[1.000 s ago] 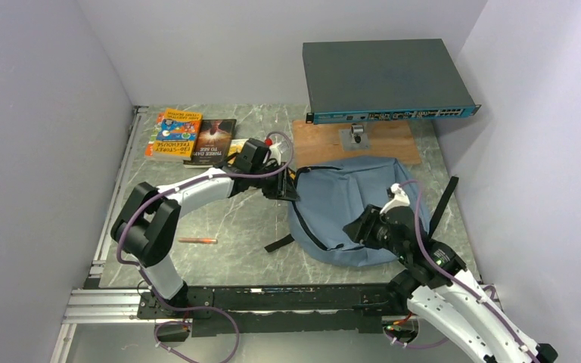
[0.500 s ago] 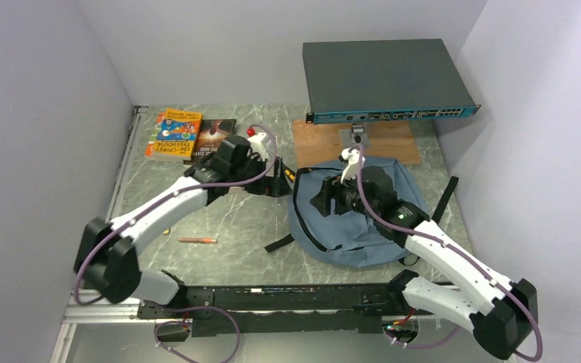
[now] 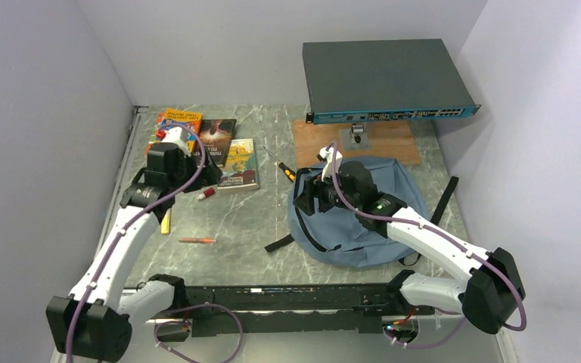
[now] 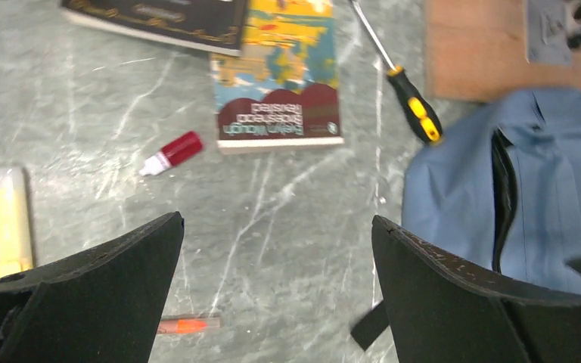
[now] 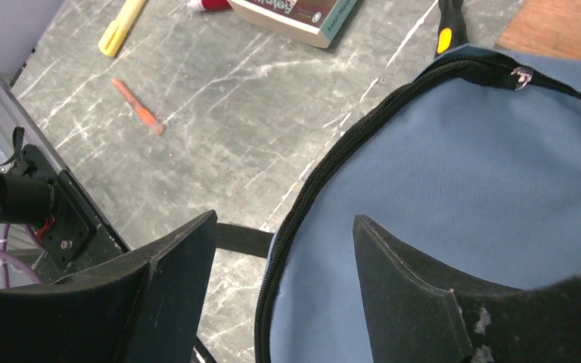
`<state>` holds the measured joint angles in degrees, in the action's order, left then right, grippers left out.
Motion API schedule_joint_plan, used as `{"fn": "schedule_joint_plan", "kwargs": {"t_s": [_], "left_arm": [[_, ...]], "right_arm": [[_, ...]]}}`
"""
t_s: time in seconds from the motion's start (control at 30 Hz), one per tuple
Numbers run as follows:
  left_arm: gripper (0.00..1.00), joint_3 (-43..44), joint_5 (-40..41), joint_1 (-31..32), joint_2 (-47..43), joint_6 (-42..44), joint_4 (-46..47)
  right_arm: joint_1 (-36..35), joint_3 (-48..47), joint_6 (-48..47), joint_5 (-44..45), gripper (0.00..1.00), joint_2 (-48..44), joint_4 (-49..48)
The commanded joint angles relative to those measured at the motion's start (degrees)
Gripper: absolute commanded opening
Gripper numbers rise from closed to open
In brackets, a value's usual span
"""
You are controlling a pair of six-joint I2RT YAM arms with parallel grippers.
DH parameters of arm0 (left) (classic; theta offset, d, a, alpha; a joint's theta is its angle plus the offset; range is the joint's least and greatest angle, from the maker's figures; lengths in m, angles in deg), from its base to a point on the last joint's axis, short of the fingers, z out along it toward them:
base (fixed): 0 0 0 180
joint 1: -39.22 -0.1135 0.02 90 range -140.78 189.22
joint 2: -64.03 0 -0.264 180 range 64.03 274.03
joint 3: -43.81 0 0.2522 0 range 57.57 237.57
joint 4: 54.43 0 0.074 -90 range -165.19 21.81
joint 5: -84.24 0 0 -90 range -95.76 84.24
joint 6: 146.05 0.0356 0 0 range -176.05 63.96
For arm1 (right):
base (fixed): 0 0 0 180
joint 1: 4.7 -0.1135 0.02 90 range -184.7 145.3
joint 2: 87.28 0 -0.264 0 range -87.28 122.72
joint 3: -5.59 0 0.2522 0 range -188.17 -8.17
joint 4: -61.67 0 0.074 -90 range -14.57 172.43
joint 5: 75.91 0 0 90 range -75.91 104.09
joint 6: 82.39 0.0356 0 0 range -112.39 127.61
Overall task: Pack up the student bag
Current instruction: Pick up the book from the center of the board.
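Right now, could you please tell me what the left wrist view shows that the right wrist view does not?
Only the left wrist view shows the dark book at its top edge and the metal shaft of the screwdriver. Only the right wrist view shows the zip pull on the student bag and the black base rail at its left edge. Both show the bag, the paperback, the yellow highlighter, the orange pen and the wooden board.
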<state>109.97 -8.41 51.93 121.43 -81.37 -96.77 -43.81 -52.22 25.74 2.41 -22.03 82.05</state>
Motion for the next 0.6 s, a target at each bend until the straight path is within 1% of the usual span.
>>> {"fn": "schedule_joint_plan", "kwargs": {"t_s": [0.0,0.03,0.13,0.17,0.23,0.37,0.47,0.57], "left_arm": [[1.00,1.98,0.55,-6.82,3.98,-8.97,0.55],[1.00,1.25,-0.34,-8.70,4.97,-11.93,2.11],[1.00,-3.01,-4.89,-14.74,7.03,-22.20,12.11],[1.00,-4.29,-5.43,-16.42,7.89,-25.98,16.73],[1.00,-5.73,-4.77,-17.91,9.87,-30.20,22.21],[1.00,-4.38,0.27,-20.65,16.73,-32.41,26.94],[1.00,-6.30,-2.09,-24.26,22.78,-34.38,37.81],[1.00,-8.82,-0.87,-26.02,27.68,-35.55,48.54]], "right_arm": [[-0.11,-1.79,-1.59,-0.67,0.69,-1.61,-4.56],[-0.17,-1.40,-1.68,-0.44,0.69,-2.04,-4.55],[-0.17,-0.95,-1.69,0.41,0.69,-3.94,-3.24],[-0.17,0.01,-1.77,0.50,0.69,-4.79,-3.71],[-0.14,1.45,-2.01,1.19,0.70,-6.28,-4.14],[-0.17,1.86,-2.71,2.80,0.70,-8.07,-2.12],[-0.15,3.25,-2.92,2.89,0.70,-9.71,-3.29],[-0.16,2.94,-2.97,2.47,0.70,-10.49,-2.20]]}}
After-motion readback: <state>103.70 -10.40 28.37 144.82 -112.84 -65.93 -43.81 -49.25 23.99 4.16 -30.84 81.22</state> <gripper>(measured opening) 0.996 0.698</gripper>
